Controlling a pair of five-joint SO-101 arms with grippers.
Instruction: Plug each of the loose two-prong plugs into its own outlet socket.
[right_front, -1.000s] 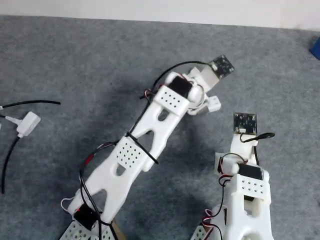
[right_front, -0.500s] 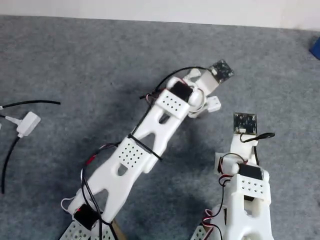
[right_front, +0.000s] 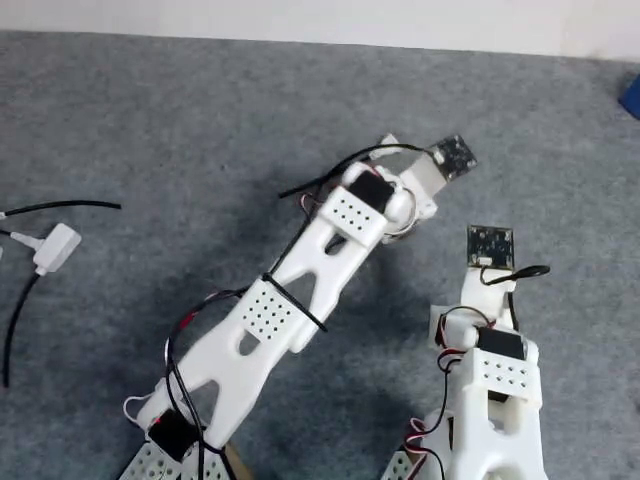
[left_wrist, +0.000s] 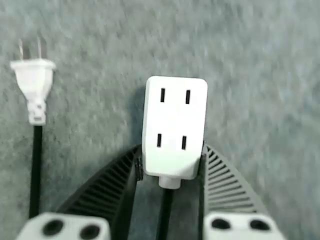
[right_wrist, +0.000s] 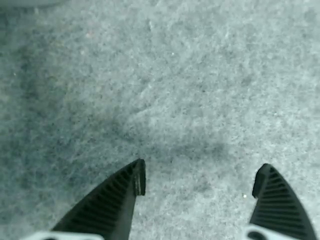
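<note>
My left gripper (left_wrist: 171, 155) is shut on the cable end of a white outlet block (left_wrist: 175, 125), whose two pairs of slots face up and stand empty. Beside the block on the grey carpet lies a white two-prong plug (left_wrist: 32, 80) on a black cable, prongs pointing away from the gripper. In the high view the left arm (right_front: 300, 280) stretches diagonally toward the far middle-right. Another white plug (right_front: 55, 247) with black cables lies at the far left. My right gripper (right_wrist: 201, 172) hangs open over bare carpet, with the right arm (right_front: 495, 350) at the near right.
Grey carpet (right_front: 180, 120) covers the table. Black cables (right_front: 60, 207) trail off the left edge. A blue object (right_front: 632, 95) pokes in at the right edge. A pale strip runs along the far edge.
The left arm's wrist has swung slightly to the right and nearer over the last second. The right arm and the plug at the far left have stayed put.
</note>
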